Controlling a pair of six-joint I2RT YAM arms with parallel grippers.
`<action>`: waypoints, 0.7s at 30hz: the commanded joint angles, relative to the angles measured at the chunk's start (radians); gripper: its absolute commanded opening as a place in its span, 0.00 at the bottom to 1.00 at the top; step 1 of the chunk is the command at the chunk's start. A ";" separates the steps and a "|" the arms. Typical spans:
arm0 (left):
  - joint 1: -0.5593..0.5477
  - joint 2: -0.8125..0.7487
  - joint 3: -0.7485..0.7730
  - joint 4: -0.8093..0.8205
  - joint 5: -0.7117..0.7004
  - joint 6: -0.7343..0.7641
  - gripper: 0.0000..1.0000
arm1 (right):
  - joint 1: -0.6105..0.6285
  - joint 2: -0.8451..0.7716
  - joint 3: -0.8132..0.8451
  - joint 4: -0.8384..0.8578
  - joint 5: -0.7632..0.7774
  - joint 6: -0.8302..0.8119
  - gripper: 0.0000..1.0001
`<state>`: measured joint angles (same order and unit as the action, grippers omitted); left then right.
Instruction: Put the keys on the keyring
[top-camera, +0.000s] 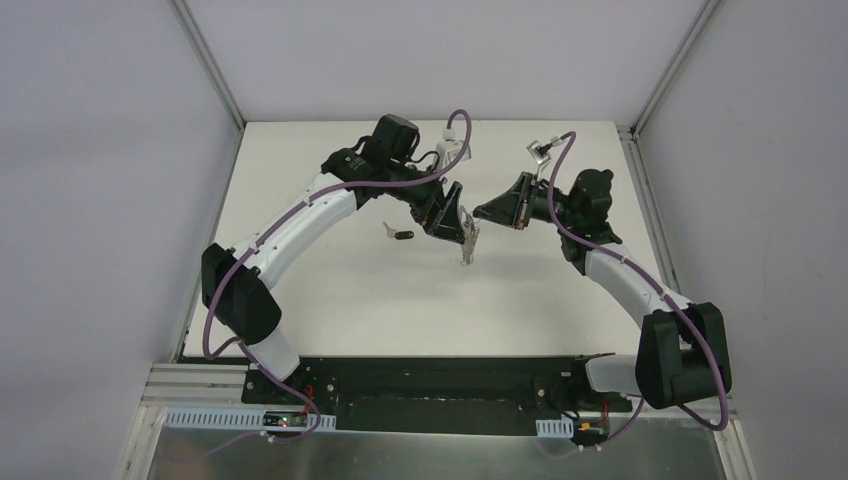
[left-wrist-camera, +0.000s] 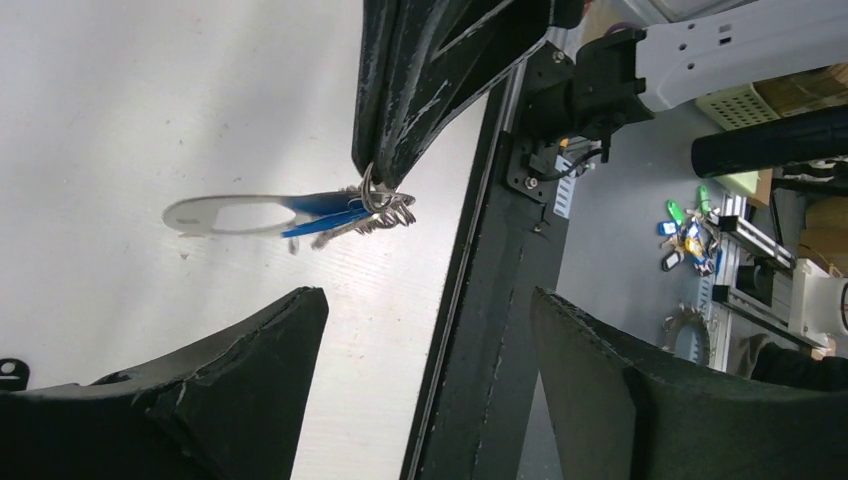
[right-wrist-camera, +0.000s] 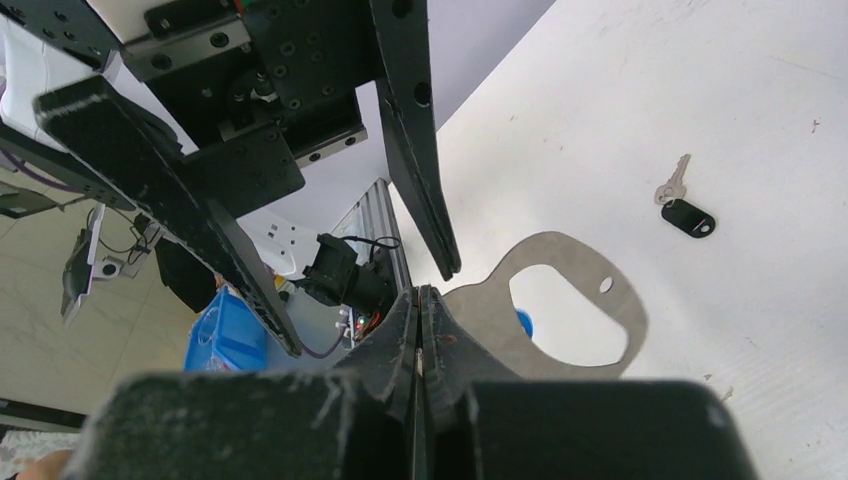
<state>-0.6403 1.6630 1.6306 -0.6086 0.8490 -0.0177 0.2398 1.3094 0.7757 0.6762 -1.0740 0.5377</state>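
Right wrist view: my right gripper (right-wrist-camera: 420, 296) has its two fingers pressed flat together with no gap between them. The pale keyring (right-wrist-camera: 585, 300) juts out from just past their tips, a flat oval plate with one big opening and a small hole near its far edge. The left wrist view shows the pinch from the other side: those shut fingertips come down from above onto the bunch of small metal clips (left-wrist-camera: 385, 208) at one end of the keyring. The blue tag (left-wrist-camera: 318, 212) lies in among that bunch, stretched along the near end of the plate. The plate hangs above the white table (right-wrist-camera: 760, 90) and throws a faint shadow on it. Its lower end stays well clear of the surface. My left gripper (left-wrist-camera: 428, 296) is spread wide, its two black fingers (left-wrist-camera: 230, 390) well apart at the bottom of its own camera and closing on nothing. It sits just beside the keyring, facing the right gripper. The black-headed key (right-wrist-camera: 689, 220) lies flat on the table on the left arm's side, its metal blade pointing away from the keyring, apart from the keyring and from both grippers.
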 joint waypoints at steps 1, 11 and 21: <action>0.010 -0.042 -0.001 0.066 0.115 -0.004 0.74 | -0.006 -0.036 0.011 0.092 -0.071 -0.007 0.00; 0.010 0.016 0.038 0.072 0.146 0.038 0.55 | -0.006 -0.043 0.007 0.146 -0.107 0.037 0.00; 0.010 0.049 0.037 0.140 0.170 0.021 0.44 | -0.004 -0.041 0.001 0.160 -0.118 0.045 0.00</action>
<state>-0.6395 1.7058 1.6318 -0.5285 0.9688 -0.0082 0.2398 1.3083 0.7738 0.7601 -1.1633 0.5701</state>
